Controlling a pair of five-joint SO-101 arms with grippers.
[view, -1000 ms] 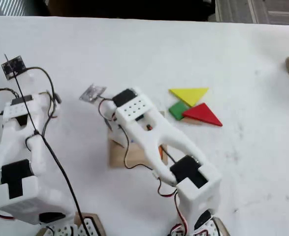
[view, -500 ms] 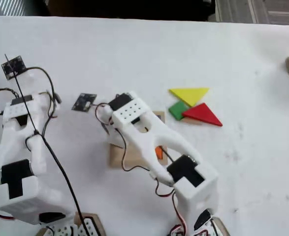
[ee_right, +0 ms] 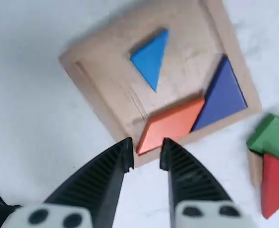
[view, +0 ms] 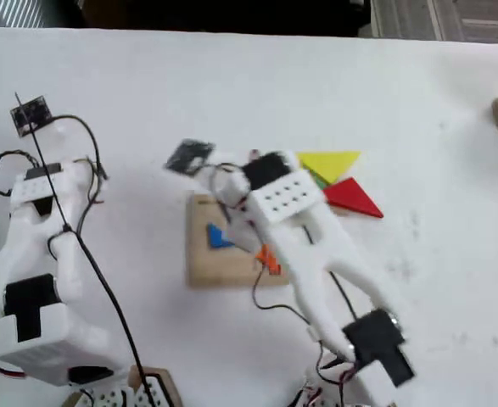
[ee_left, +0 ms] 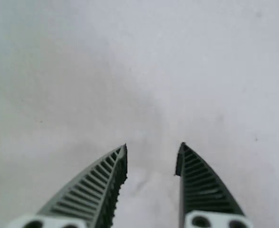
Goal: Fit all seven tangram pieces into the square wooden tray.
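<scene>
Right claw [ee_right: 146, 147] first: jaws parted a little and nothing between them, an empty claw hanging low over the near rim of the square wooden tray [ee_right: 77, 71]. Just past its tips lies the orange piece [ee_right: 170, 126], flat in the tray. Pressed against that piece's far edge is the dark blue triangle [ee_right: 222, 95], tucked into a tray corner. The light blue triangle [ee_right: 151, 59] lies alone on the tray floor, apart from both.

That's three pieces in, by my count, so the job looks under halfway.

Now the relation that matters. The loose pieces sit off the tray on the dark blue triangle's side: the green piece [ee_right: 270, 137] touching the red triangle [ee_right: 274, 183], with a pale sliver [ee_right: 254, 171] beside them that I can't identify. In the high view the yellow triangle [view: 327, 163] sits just beyond the green, its point aimed at it, and the red one's long edge runs roughly across the tabletop [view: 418, 93], partly under the right arm. This arm is clearly the nearer one.

The left claw [ee_left: 152, 147] is partly open and empty over bare tabletop, well apart from all of it.

Print or labels? None I can read on tray or pieces.
</scene>
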